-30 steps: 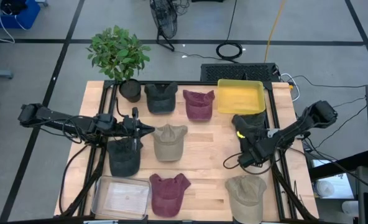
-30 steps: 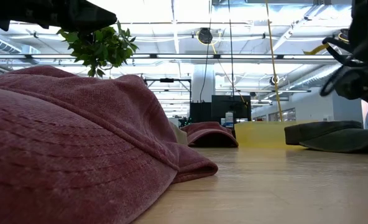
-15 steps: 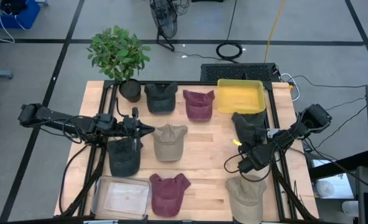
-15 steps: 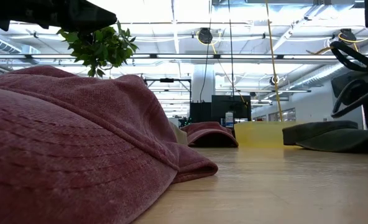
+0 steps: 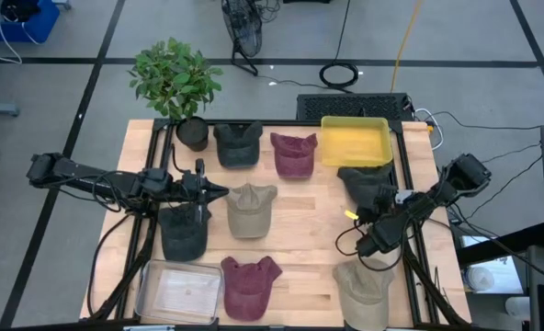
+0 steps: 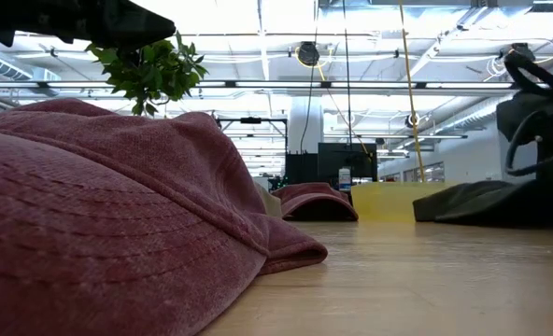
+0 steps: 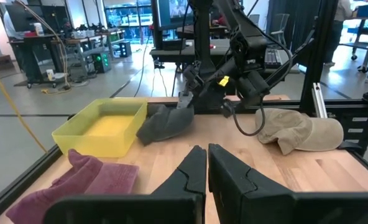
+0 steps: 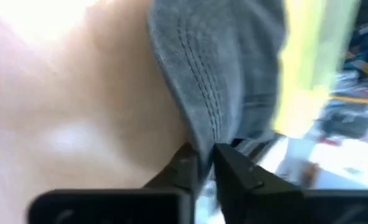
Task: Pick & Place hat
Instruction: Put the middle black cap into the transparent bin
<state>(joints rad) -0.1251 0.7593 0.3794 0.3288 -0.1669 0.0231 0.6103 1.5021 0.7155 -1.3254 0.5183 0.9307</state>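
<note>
Right gripper [image 8: 199,163] is seen with its fingers pinched on the near edge of the dark grey hat [image 5: 368,187], the fabric caught between the two dark tips in the right wrist view. Left gripper [image 5: 219,191] is held closed on nothing above the table's left half, near a khaki hat [image 5: 252,210].

A wooden table [image 5: 309,248] is shown set on a grey floor, with a workshop hall of ceiling lights and hanging cables visible beyond it. On the boards are laid out a yellow bin [image 5: 356,142], a clear tray [image 5: 178,291], a potted plant [image 5: 175,81], and further hats: a black one [image 5: 182,231], a dark one [image 5: 237,143], two maroon ones [image 5: 293,153] [image 5: 249,287] and a second khaki one [image 5: 362,290].

The gripped hat is placed on the table's right side, just in front of the yellow bin, its long axis running from the bin toward the gripper.
</note>
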